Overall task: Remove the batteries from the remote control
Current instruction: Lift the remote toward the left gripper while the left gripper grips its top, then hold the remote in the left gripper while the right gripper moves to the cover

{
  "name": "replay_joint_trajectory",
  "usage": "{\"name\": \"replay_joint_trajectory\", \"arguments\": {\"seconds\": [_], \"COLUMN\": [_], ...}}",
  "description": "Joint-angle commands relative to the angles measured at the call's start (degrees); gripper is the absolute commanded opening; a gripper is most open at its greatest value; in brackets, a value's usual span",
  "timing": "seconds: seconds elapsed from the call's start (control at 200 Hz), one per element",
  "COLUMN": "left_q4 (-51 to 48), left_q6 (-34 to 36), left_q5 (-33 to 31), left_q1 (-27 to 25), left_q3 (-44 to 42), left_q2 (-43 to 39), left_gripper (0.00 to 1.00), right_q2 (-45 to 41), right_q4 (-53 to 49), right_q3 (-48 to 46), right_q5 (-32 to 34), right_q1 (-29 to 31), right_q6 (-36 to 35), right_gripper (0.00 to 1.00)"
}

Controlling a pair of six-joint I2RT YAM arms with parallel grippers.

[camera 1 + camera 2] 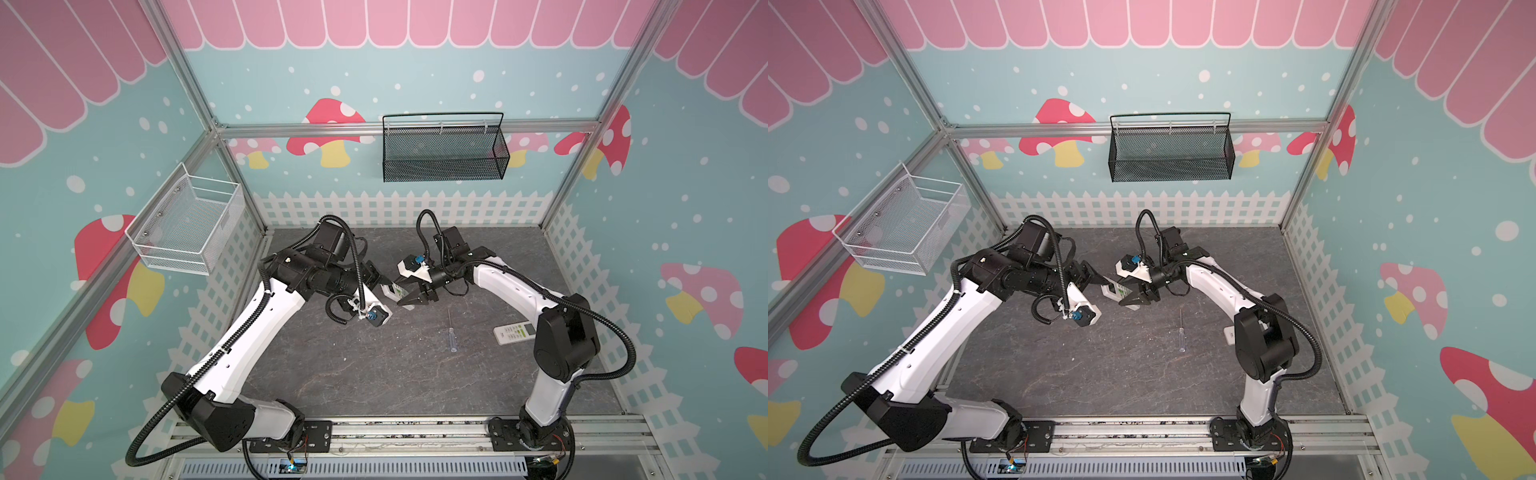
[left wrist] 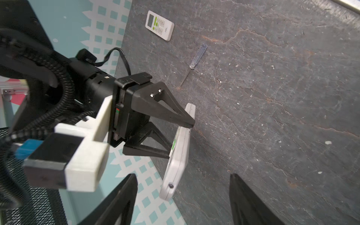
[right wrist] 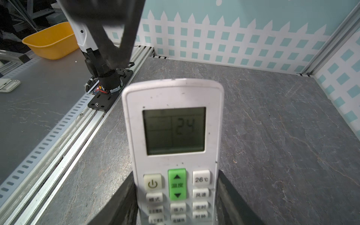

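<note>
On the dark stone-look table (image 1: 395,374), our right gripper (image 2: 180,138) pinches the remote control (image 3: 173,128) by its button end at mid-table, clear of the surface, screen reading 24. We cannot see its batteries. Our left gripper (image 2: 182,175), jaws spread, flanks the screen end without touching. A second remote (image 1: 514,332) lies at right, a screwdriver (image 1: 451,332) near its left.

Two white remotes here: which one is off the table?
The remote gripped in the right tool, raised between the arms, its display reading 24. The other remote lies flat on the table, near the screwdriver.
</note>
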Motion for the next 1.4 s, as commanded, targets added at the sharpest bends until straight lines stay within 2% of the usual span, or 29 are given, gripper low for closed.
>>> {"name": "replay_joint_trajectory", "arguments": {"seconds": [0.0,0.305,0.465,0.58,0.705,0.785,0.876,0.931,0.991,1.156,1.266,1.396], "left_q4": [3.24,10.83,12.77,14.69,15.95,16.86,18.48,19.05,19.43,19.35,19.26,18.62], "left_q6": [6.96,9.09,8.67,8.78,7.63,7.19,6.18,4.57,2.70,-2.77,-8.39,-16.84], "left_q5": [-3.63,-6.54,-7.37,-7.37,-7.72,-7.81,-8.64,-9.08,-9.58,-11.73,-12.99,-13.84], "left_q1": [-0.91,-2.10,-2.80,-2.74,-3.14,-3.07,-3.10,-3.18,-3.13,-3.02,-2.58,-2.14], "left_q3": [-1.54,-6.49,-8.55,-10.72,-11.74,-12.74,-14.00,-14.49,-15.26,-17.30,-18.42,-19.32], "left_q2": [0.88,1.26,0.76,0.09,-0.58,-0.98,-1.71,-2.28,-2.86,-5.12,-6.16,-8.05], "left_gripper": [0.68,0.52,0.38,0.32,0.19,0.11,0.03,0.01,0.00,0.00,0.00,0.00], "right_q2": [0.27,0.73,0.52,1.28,0.25,0.08,-1.01,-3.06,-5.78,-14.82,-23.54,-31.49], "right_q4": [-1.83,-2.83,-3.43,-3.37,-2.91,-2.58,-2.62,-2.58,-1.47,8.28,24.01,39.35], "right_q3": [1.88,1.97,2.17,2.77,1.52,0.89,0.32,-1.59,-4.15,-12.44,-22.58,-32.20], "right_q5": [-2.97,-1.17,-1.34,-0.74,-1.34,-0.70,2.26,2.84,4.04,6.80,8.45,14.78], "right_q1": [0.64,2.03,2.23,2.20,2.22,2.18,2.23,1.92,1.15,-3.01,-6.26,-8.08], "right_q6": [-2.45,-3.01,-4.04,-3.69,-4.43,-4.50,-3.80,-4.93,-5.62,2.24,10.95,21.00], "right_gripper": [0.16,0.16,0.16,0.16,0.18,0.24,0.39,0.50,0.55,0.62,0.64,0.67]}}
